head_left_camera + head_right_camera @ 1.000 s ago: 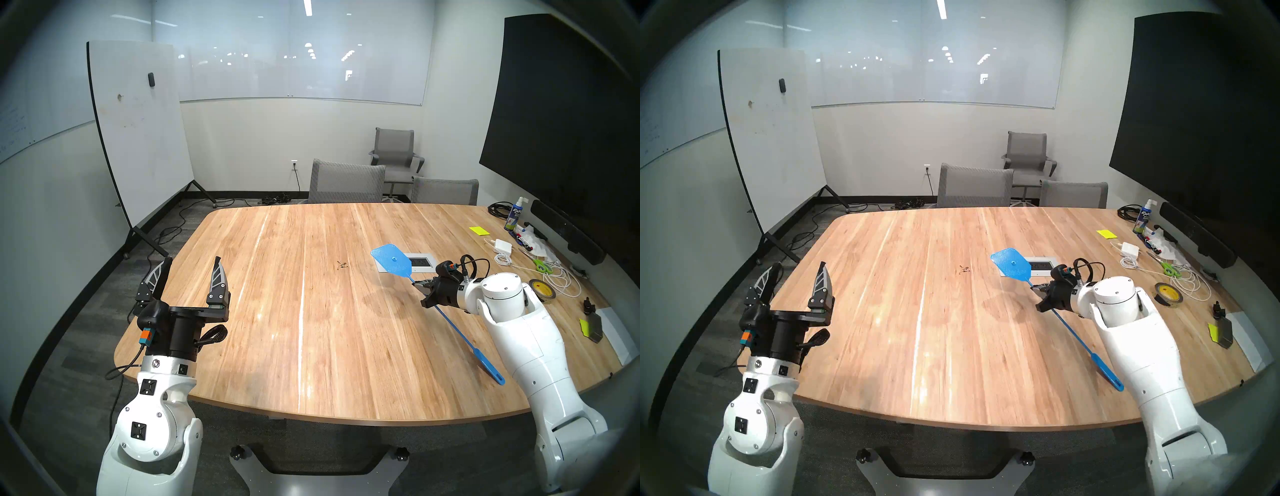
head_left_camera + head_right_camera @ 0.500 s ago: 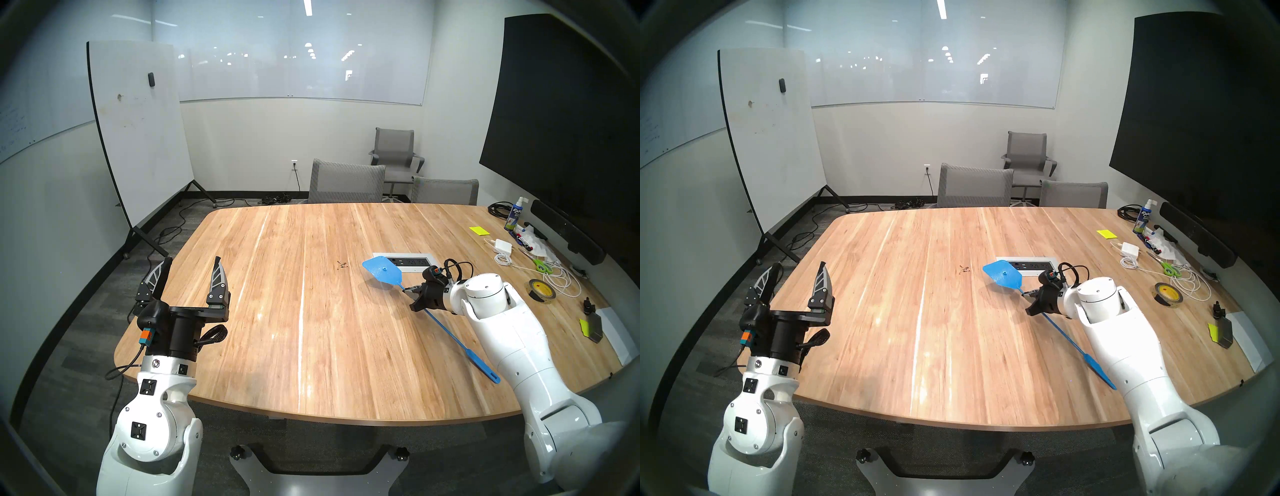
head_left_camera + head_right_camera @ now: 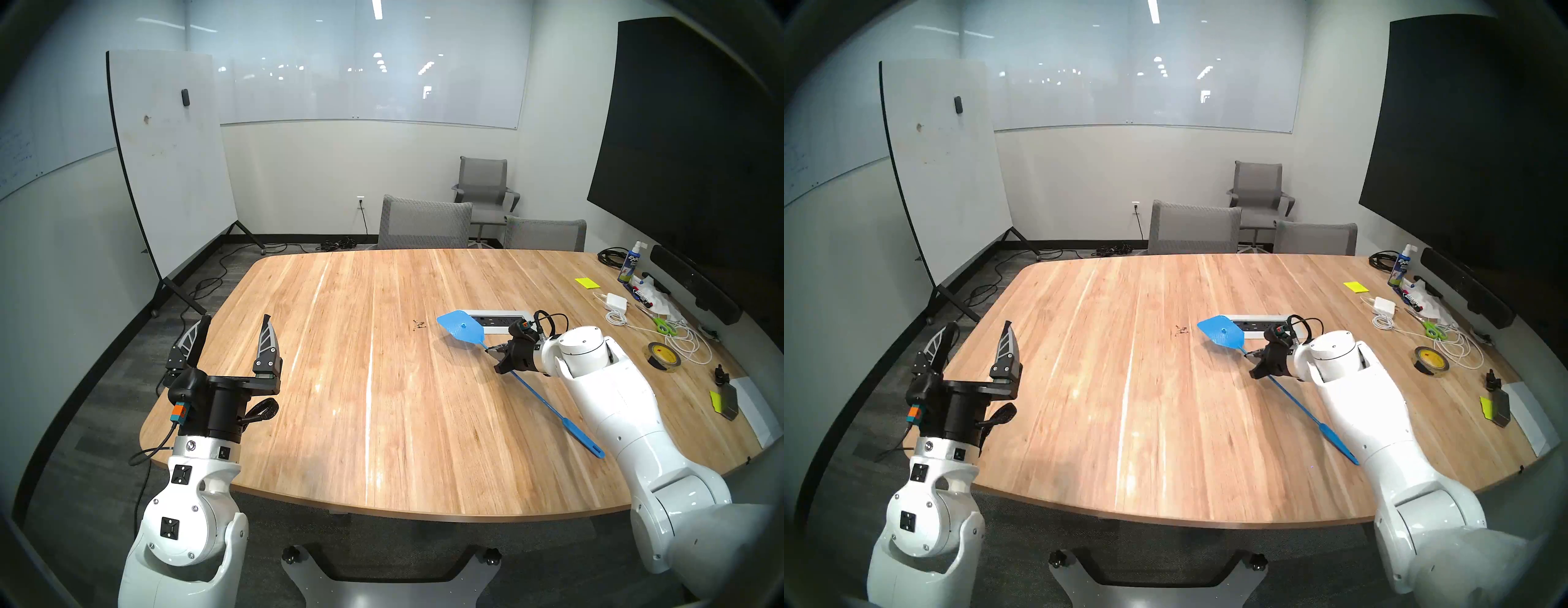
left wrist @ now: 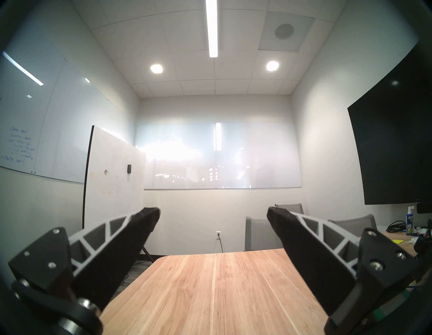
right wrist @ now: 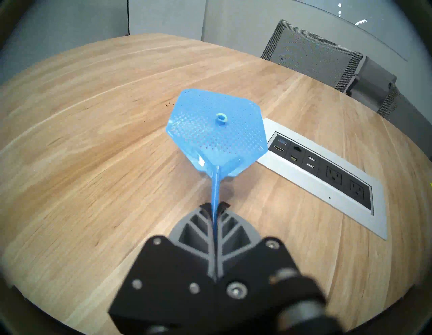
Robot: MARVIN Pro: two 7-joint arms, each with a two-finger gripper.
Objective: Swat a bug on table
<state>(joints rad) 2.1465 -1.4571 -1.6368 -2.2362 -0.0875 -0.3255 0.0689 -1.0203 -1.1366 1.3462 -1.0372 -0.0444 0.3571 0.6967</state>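
Observation:
A tiny dark bug [image 3: 419,325] [image 3: 1181,330] [image 5: 167,104] lies near the middle of the light wooden table [image 3: 382,403] [image 3: 1123,403] [image 5: 93,163]. My right gripper [image 3: 492,350] [image 3: 1250,354] [image 5: 215,207] is shut on the thin handle of a blue fly swatter [image 3: 460,332] [image 3: 1221,335] [image 5: 216,133]. The swatter's mesh head hangs above the table just right of the bug, its handle trailing back toward me. At the table's left edge my left gripper [image 3: 235,329] [image 3: 979,335] [image 4: 213,214] stands open and empty, fingers pointing up.
A white-framed outlet panel [image 3: 505,322] [image 5: 327,177] sits in the tabletop behind the swatter. Cables, scissors [image 3: 662,326], a tape roll [image 3: 664,356], a charger, sticky notes and a spray bottle [image 3: 632,263] crowd the right side. Grey chairs [image 3: 424,223] stand at the far edge.
My right arm has carried the swatter leftward and lower, from over the outlet panel to close beside the bug. The left arm has not moved.

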